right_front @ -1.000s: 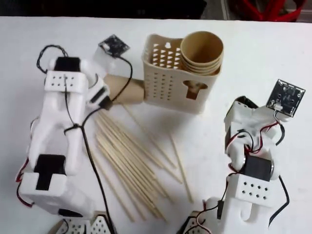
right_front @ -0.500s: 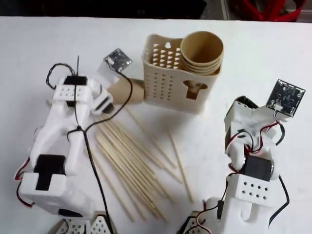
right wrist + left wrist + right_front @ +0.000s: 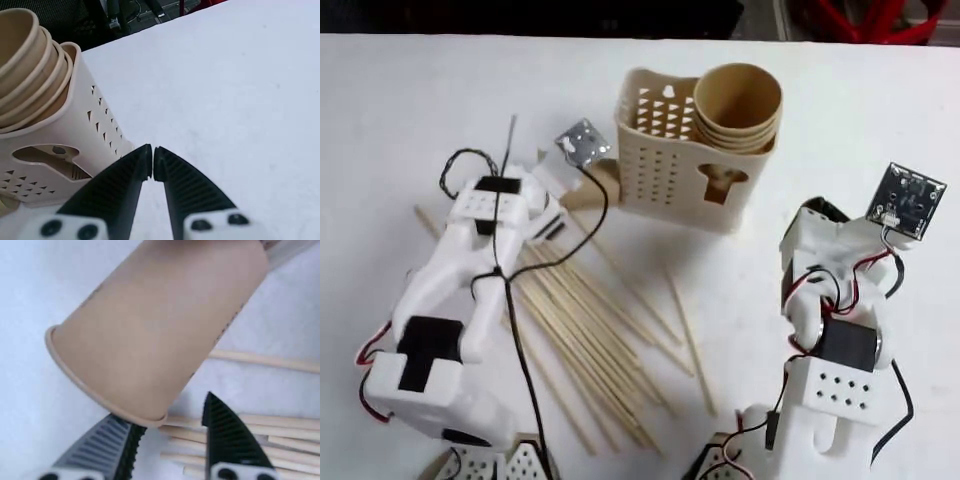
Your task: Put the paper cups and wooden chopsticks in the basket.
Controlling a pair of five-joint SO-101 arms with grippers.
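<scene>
— Where do we stand with the loose paper cup point(image 3: 155, 325)?

— It lies on its side on the table point(image 3: 400, 100), against the basket point(image 3: 670, 165), at the perforated end away from the stack of cups point(image 3: 738, 95) already nested inside. Its rim faces our left gripper point(image 3: 170, 415).

— And do we have it?

— No. The jaws are partly open and hold nothing. The rim sits just ahead of them and seems to brush one finger, but we can't say for sure.

— So the step is the grasp. How do we do it well?

— We'd ease forward until one finger is inside the mouth and the other outside, then close gently, because thin paper will likely crush or spring away under a hard squeeze. Pushing straight at the cup could shove it into the basket and slide the basket off.

— Anything underneath to mind?

— The chopsticks point(image 3: 590, 320) fan out on the table in front of the basket, and some run right under the cup. We should keep the lower finger above them so we don't pinch one together with the rim.

— And our right gripper point(image 3: 152, 161)?

— It is closed and empty, close beside the basket's wall at the stack's end. We judge it could steady the basket there if the cup drags.
</scene>
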